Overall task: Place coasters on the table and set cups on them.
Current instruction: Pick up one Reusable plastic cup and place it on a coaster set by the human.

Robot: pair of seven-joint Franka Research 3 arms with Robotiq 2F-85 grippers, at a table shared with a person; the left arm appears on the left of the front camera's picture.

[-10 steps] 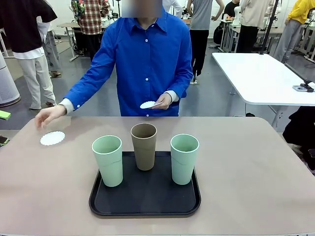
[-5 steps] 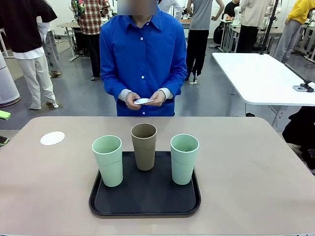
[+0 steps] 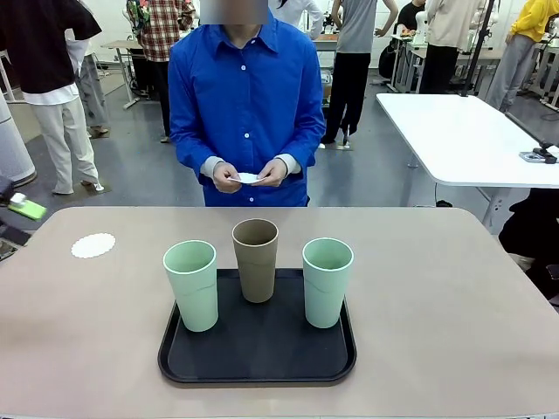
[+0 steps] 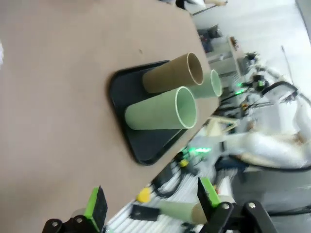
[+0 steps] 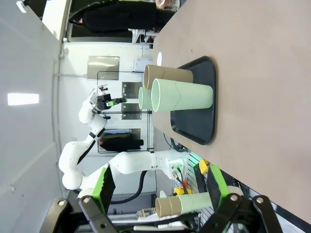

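Two mint cups (image 3: 192,284) (image 3: 327,281) and a tan-brown cup (image 3: 255,259) stand upright on a black tray (image 3: 258,353) on the table (image 3: 437,297). One white coaster (image 3: 93,245) lies flat at the table's far left. Beyond the far edge, the person holds more coasters (image 3: 249,178) in both hands. At the left edge of the front view my left gripper's green pad (image 3: 28,209) shows. In its wrist view my left gripper (image 4: 153,201) is open and empty, well away from the cups (image 4: 163,109). My right gripper (image 5: 160,184) is open too, far from the cups (image 5: 182,99).
A white table (image 3: 463,131) stands at the back right, and people walk about behind. Bare tabletop lies on both sides of the tray. Spare cups (image 5: 180,204) lie on a shelf below the table edge in the right wrist view.
The person drew the outstretched hand back from the coaster on the table and now holds the other coasters with both hands. My left gripper's pad has moved in at the left edge.
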